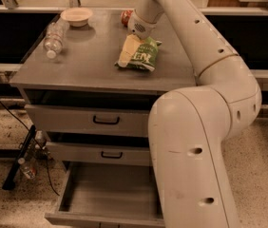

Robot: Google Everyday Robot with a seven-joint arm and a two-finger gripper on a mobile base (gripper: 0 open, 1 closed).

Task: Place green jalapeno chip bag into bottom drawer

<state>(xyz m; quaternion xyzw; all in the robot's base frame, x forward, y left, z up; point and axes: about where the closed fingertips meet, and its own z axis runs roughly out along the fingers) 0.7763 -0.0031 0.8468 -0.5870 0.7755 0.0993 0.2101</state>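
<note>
**Chip bag [138, 53] on the cabinet top [77, 70], gripper [140, 28] over it**

I see the bag lying flat near the top's right side. The gripper sits at its far end; whether it grips or is released, I cannot tell. The bottom drawer [105, 198] stands pulled out below.

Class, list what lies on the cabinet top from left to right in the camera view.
Plastic bottle → bowl → red can → green jalapeno chip bag. The gripper sits over the bag's far end, so it has no separate place.
</note>
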